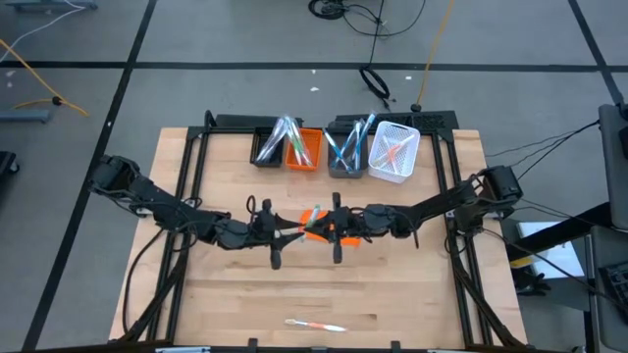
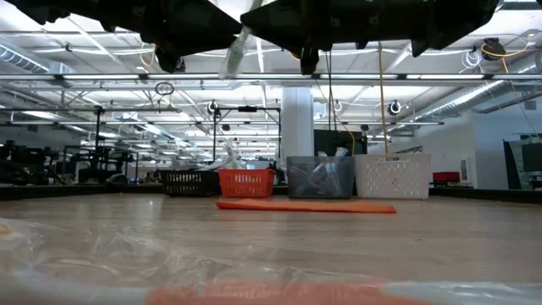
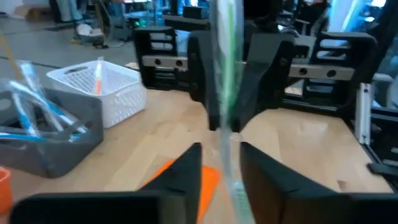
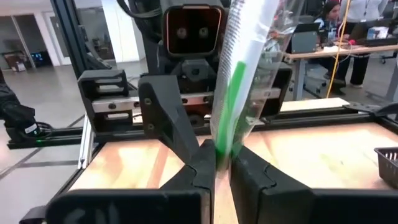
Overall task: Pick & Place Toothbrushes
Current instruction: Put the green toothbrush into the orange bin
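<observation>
1. Your right gripper (image 4: 222, 163) has its fingers clenched on the wrapped green toothbrush (image 4: 239, 81), raised above the orange sheet (image 1: 319, 231) mid-desk.
2. Your left gripper (image 3: 219, 163) faces it, fingers parted around that wrapper.

Four bins (image 1: 336, 149) stand in a row at the table's (image 1: 412, 284) back; a sheet (image 1: 320, 230) lies before them, one toothbrush (image 1: 314, 325) near the front edge.

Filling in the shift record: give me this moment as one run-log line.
stage: handover above orange sheet | right claw: shut on wrapped green toothbrush | left claw: open around it | bins: partly filled
</observation>
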